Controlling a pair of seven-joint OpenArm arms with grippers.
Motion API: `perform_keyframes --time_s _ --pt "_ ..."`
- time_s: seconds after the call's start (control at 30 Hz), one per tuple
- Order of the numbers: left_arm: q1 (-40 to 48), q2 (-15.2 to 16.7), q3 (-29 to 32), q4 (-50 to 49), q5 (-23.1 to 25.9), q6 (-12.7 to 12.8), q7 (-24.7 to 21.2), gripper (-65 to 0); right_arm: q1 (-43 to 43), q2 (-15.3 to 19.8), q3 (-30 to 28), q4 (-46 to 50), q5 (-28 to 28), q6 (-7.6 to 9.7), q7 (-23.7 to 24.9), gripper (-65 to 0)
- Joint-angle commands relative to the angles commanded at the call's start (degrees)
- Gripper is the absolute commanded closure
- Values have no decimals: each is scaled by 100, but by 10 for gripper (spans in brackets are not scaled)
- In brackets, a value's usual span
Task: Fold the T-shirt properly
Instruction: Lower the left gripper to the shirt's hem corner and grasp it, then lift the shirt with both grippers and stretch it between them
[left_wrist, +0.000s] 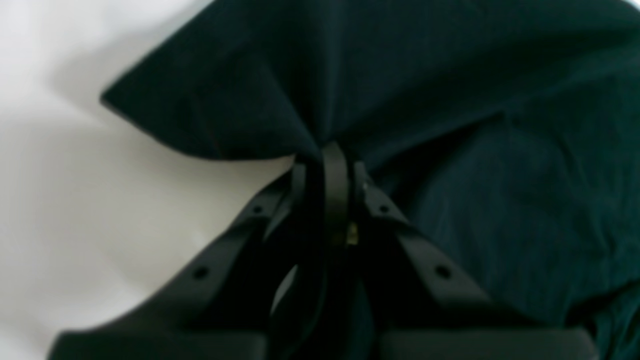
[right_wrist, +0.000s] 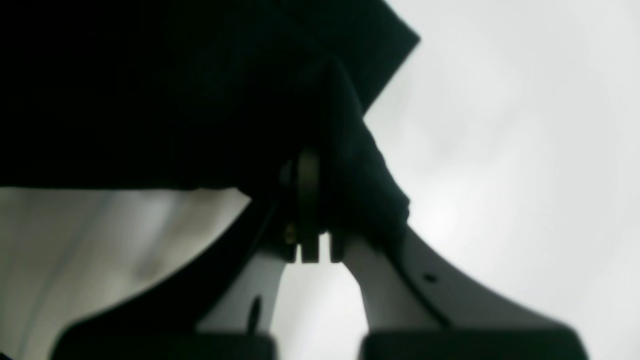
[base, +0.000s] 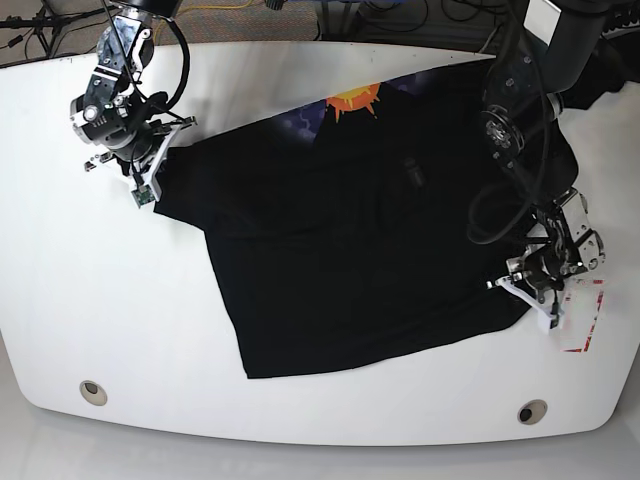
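Base view: my left gripper (base: 527, 288) pinches the T-shirt's (base: 350, 250) hem corner, my right gripper (base: 152, 175) pinches its sleeve edge, on the white table (base: 100, 300).

A: Where's the open room?
B: The white table (base: 120, 300) lies bare along the front and near-left, wide enough for a gripper.
A: And in the way?
B: The T-shirt (base: 340, 250) covers the middle; cables (base: 500, 200) loop over its edge beside the left gripper (base: 532, 290).
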Motion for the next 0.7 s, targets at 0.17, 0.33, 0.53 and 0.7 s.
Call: perform_keyframes --time_s 0.17,0.33,0.53,0.7 --pt "308 0 35 1090 9 -273 519 0 229 18 0 -35 0 0 0 0" --pt "501 18 35 2066 9 -440 1020 0 668 185 -18 -44 0 0 0 0" --pt "501 18 35 2954 9 -545 1521 0 1327 299 -18 -97 0 0 -9 0" --pt "422 26 53 3727 0 -545 1820 0 1978 536 -35 -369 0 0 -9 0"
